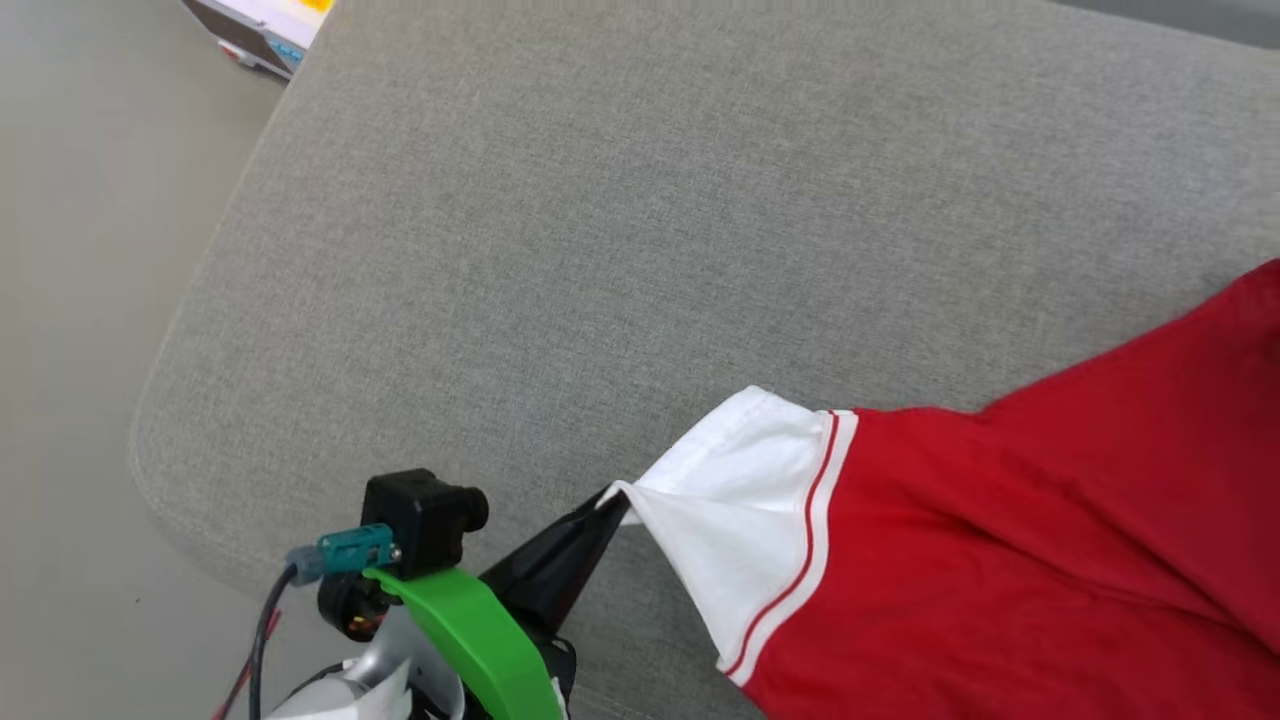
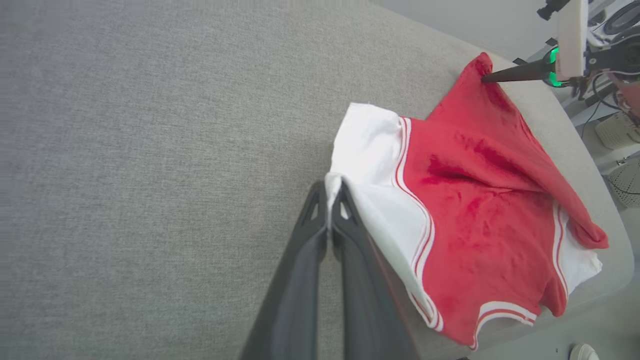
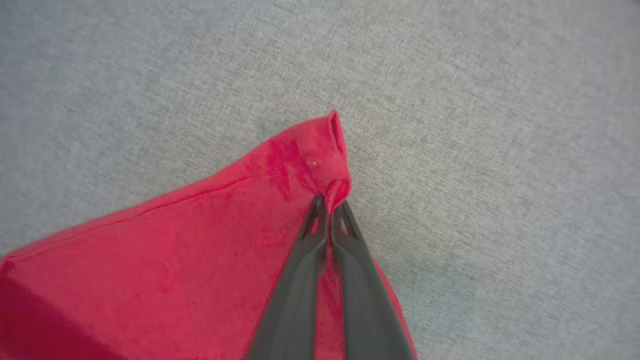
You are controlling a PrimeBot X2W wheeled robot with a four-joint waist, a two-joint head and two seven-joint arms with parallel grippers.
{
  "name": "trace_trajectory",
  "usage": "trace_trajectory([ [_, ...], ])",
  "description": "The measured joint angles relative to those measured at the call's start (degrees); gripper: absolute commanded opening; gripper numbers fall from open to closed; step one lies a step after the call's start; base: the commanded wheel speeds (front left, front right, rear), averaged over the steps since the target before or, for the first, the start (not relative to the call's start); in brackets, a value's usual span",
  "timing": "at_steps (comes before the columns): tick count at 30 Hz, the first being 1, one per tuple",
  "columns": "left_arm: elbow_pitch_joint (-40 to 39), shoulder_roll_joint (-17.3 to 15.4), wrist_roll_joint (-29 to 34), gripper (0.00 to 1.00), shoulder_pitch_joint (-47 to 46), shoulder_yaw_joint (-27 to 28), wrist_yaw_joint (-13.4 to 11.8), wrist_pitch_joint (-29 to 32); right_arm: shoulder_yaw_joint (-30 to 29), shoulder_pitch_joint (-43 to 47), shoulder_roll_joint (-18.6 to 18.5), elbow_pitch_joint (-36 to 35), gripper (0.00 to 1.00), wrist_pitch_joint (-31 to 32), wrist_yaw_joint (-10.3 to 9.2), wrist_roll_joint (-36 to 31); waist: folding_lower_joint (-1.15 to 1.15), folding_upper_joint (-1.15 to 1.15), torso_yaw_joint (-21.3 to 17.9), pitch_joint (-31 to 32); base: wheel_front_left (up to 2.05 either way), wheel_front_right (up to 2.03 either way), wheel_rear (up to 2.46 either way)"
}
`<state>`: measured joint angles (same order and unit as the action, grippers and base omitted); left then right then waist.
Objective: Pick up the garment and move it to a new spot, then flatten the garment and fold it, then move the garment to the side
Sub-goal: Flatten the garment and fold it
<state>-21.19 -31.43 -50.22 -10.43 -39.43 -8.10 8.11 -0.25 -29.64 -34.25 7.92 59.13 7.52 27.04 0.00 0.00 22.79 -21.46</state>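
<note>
The garment point(image 1: 1000, 560), a red shirt with white red-striped sleeves, lies rumpled at the lower right of the head view on grey fabric. My left gripper point(image 1: 612, 500) is shut on the corner of a white sleeve point(image 2: 370, 165); in the left wrist view its tips point(image 2: 330, 192) pinch that white edge. My right gripper point(image 3: 330, 202) is shut on a red corner of the garment point(image 3: 200, 250), the cloth bunched between its tips. In the left wrist view the right gripper point(image 2: 486, 78) reaches in from the upper right and holds the garment's far red corner.
The garment rests on a wide grey upholstered cushion point(image 1: 600, 250) with a rounded edge at the left. Pale floor point(image 1: 70, 300) lies beyond that edge, with a flat box point(image 1: 265, 30) at the top left. Cables and equipment point(image 2: 615, 125) stand past the cushion's far side.
</note>
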Motion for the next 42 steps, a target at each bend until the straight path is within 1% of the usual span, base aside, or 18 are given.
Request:
trace_trajectory([
  [7,-1.6,-3.9,-1.3,0.0,1.2,3.9,-2.3,-0.1,1.1,-1.2,-0.4,1.1,0.0,-7.7,0.0,0.9,0.0,0.0,-3.4,4.6,0.0,0.0,0.0],
  [13,-3.7,-6.4,-1.7,0.0,1.6,7.0,-3.8,-0.3,1.3,-1.1,-0.5,0.7,0.0,-11.4,0.0,2.5,0.0,0.0,-7.1,8.2,0.0,0.0,0.0],
  [18,-5.2,-7.8,-1.7,0.0,0.9,10.1,-5.4,-0.6,0.6,-1.1,-0.9,-2.0,0.0,-14.2,0.01,3.8,-0.01,0.0,-10.4,10.8,0.0,0.0,0.0],
  [19,-5.8,-8.0,-1.7,0.0,-0.5,12.1,-6.1,-1.3,0.0,-1.0,-0.8,-4.3,0.0,-15.5,0.01,4.2,-0.01,0.0,-12.2,12.2,0.0,0.0,0.0],
  [24,-6.6,-8.8,-1.6,0.0,-1.9,15.3,-6.8,-2.7,-1.8,-0.7,-0.3,-8.8,0.0,-18.2,0.01,4.5,-0.01,0.0,-15.2,14.5,0.0,0.0,0.0],
  [31,-8.5,-10.4,-0.9,0.0,-7.0,19.1,-7.1,-3.8,-5.5,1.2,0.6,-14.9,0.0,-19.1,0.02,5.1,-0.01,0.0,-18.7,16.6,0.0,0.0,0.0],
  [38,-9.4,-11.4,-0.4,0.0,-15.2,22.9,-7.6,-3.4,-7.2,1.1,1.3,-17.7,0.0,-21.6,0.02,6.5,-0.01,0.0,-21.2,16.9,0.0,0.0,0.0],
  [42,-9.0,-11.9,0.4,0.0,-19.6,24.5,-7.7,-3.0,-7.3,-1.1,1.7,-18.5,0.0,-23.1,0.03,6.9,-0.01,0.0,-22.1,15.6,0.0,0.0,0.0],
])
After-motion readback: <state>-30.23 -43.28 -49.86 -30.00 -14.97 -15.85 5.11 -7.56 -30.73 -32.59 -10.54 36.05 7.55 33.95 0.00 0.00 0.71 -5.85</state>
